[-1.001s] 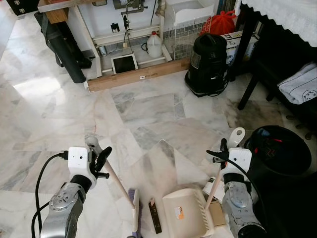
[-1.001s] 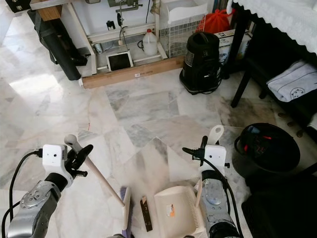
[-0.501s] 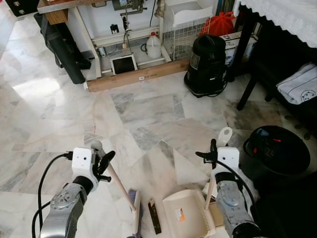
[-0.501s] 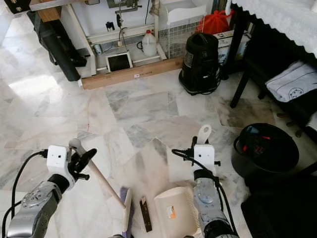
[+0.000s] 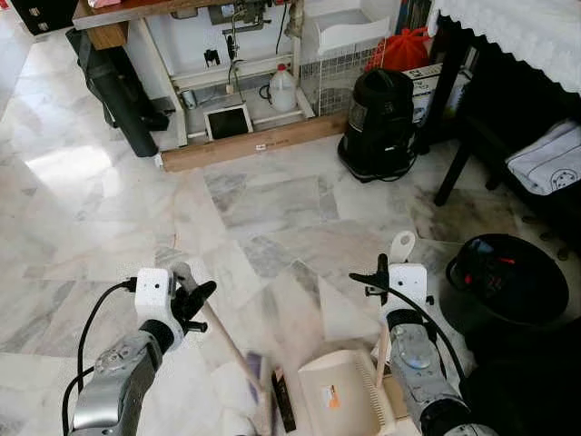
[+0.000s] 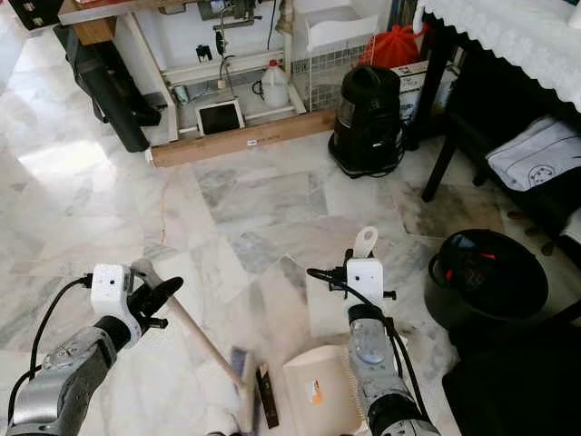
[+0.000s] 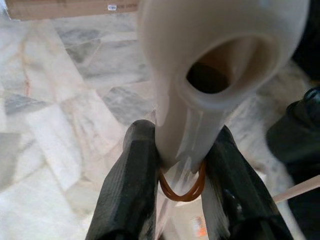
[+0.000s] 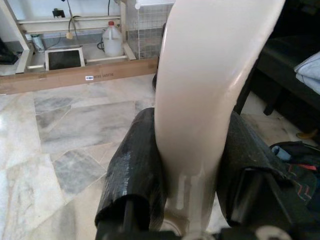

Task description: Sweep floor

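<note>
**Broom in one claw, dustpan in the other, on a marble floor**

Biggest thing first: the marble floor [image 5: 272, 200], grey and white patches. On the far side there's a long cardboard box [image 5: 254, 141] lying flat with a small white label I can't read at this size. A black vacuum canister [image 5: 379, 123] stands to the right of it, and a black round bin [image 5: 508, 282] sits at the right, part hidden behind the right arm's side of the scene.

The cream dustpan [image 5: 340, 400] lies on the floor near the robot, cut off by the bottom edge; it has a small orange sticker, writing not legible. The right claw [image 8: 187, 165] is clamped on the dustpan's upright handle [image 8: 210, 85].

The left claw [image 7: 180, 165] is closed around the broom handle [image 7: 200, 90], with a rubber band just below the grip. The broom head [image 5: 259, 400] is low on the floor just left of the dustpan, and blurred. A dark flat strip [image 5: 284, 404] lies between broom and pan; can't tell what it is.
</note>
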{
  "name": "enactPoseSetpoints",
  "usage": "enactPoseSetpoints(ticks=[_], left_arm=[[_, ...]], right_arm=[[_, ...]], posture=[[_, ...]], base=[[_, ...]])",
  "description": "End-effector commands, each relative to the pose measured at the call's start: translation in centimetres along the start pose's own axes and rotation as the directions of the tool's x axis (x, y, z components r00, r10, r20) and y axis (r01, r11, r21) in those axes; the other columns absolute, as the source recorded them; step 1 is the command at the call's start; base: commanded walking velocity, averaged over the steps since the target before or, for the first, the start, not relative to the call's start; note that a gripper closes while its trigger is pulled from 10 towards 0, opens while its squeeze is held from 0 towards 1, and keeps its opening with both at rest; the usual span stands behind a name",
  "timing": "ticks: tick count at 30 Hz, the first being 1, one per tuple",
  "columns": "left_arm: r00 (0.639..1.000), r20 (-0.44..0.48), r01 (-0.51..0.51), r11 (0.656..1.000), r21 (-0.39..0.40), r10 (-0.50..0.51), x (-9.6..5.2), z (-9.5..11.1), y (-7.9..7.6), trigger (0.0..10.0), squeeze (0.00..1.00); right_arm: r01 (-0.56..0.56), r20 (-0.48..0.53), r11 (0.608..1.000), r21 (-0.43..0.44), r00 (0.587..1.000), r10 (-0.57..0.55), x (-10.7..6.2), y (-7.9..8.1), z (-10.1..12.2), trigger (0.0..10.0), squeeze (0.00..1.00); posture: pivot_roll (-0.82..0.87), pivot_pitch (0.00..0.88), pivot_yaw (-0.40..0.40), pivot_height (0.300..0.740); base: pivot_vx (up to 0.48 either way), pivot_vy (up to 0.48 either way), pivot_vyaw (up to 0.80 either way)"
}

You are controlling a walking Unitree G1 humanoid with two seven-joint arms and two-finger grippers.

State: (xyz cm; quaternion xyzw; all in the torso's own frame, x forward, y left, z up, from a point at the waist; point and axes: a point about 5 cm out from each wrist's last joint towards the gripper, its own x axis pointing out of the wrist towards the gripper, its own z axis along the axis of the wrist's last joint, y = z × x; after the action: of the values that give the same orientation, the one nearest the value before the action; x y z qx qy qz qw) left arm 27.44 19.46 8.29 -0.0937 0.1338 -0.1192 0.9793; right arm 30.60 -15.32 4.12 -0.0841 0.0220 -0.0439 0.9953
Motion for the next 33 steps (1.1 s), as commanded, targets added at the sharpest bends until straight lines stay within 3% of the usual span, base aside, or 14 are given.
enactPoseSetpoints(ticks=[1, 2, 6, 14, 20, 21, 23, 25, 29, 33], left_arm=[[0.998, -0.041, 0.043, 0.993, -0.110, -0.047, 0.2, -0.8, -0.3, 10.0, 0.00], [0.998, -0.041, 0.043, 0.993, -0.110, -0.047, 0.2, -0.8, -0.3, 10.0, 0.00], [0.993, 0.031, 0.120, 0.958, -0.262, -0.116, 1.5, 1.2, -1.0, 10.0, 0.00], [0.984, 0.125, 0.158, 0.935, -0.319, -0.124, 2.6, 3.5, -1.4, 10.0, 0.00], [0.971, 0.239, 0.022, 0.989, -0.145, 0.013, 2.1, 5.3, -0.3, 10.0, 0.00], [0.971, 0.239, 0.022, 0.989, -0.145, 0.013, 2.1, 5.3, -0.3, 10.0, 0.00], [0.940, 0.331, -0.065, 0.997, -0.052, 0.078, 1.5, 6.8, 0.0, 10.0, 0.00], [0.930, 0.357, -0.087, 0.996, -0.028, 0.092, 1.3, 7.2, 0.1, 10.0, 0.00], [0.895, 0.431, -0.186, 0.975, 0.122, 0.116, 0.6, 8.1, 0.3, 10.0, 0.00], [0.900, 0.420, -0.222, 0.953, 0.207, 0.118, 0.9, 7.0, 0.7, 10.0, 0.00]], right_arm=[[-0.012, -0.231, 1.000, -0.008, 0.973, 0.010, -2.3, 0.4, -4.2, 10.0, 0.00], [-0.012, -0.231, 1.000, -0.008, 0.973, 0.010, -2.3, 0.4, -4.2, 10.0, 0.00], [0.017, -0.238, 1.000, -0.012, 0.971, -0.019, -1.7, -0.4, -3.8, 10.0, 0.00], [0.045, -0.233, 0.999, -0.010, 0.972, -0.046, -0.7, -1.1, -3.1, 10.0, 0.00], [0.075, -0.185, 0.997, 0.003, 0.980, -0.073, -0.2, -1.9, -2.4, 10.0, 0.00], [0.075, -0.185, 0.997, 0.003, 0.980, -0.073, -0.2, -1.9, -2.4, 10.0, 0.00], [0.098, -0.165, 0.994, 0.046, 0.982, -0.089, 0.0, -2.5, -2.0, 10.0, 0.00], [0.098, -0.159, 0.994, 0.044, 0.983, -0.090, 0.1, -2.6, -1.9, 10.0, 0.00], [0.134, -0.098, 0.987, 0.093, 0.987, -0.125, 0.6, -3.3, -0.9, 10.0, 0.00], [0.133, -0.039, 0.983, 0.124, 0.991, -0.129, 1.4, -3.3, 0.5, 10.0, 0.00]], posture=[[0.16, 0.146, 0.083, 0.740], [0.16, 0.146, 0.083, 0.740], [0.16, 0.122, 0.081, 0.740], [0.15, 0.091, 0.076, 0.740], [0.14, 0.000, 0.084, 0.740], [0.14, 0.000, 0.084, 0.740], [0.14, 0.000, 0.091, 0.740], [0.14, 0.000, 0.094, 0.740], [0.13, 0.000, 0.102, 0.740], [0.12, 0.000, 0.105, 0.740]], base=[[0.000, 0.000, 0.00], [0.000, 0.000, 0.00], [0.000, 0.000, 0.00], [0.000, 0.000, 0.00], [0.000, 0.000, 0.00], [0.000, 0.000, 0.00], [0.000, 0.000, 0.00], [0.000, 0.000, 0.00], [0.000, 0.000, 0.00], [0.000, 0.000, 0.00]])
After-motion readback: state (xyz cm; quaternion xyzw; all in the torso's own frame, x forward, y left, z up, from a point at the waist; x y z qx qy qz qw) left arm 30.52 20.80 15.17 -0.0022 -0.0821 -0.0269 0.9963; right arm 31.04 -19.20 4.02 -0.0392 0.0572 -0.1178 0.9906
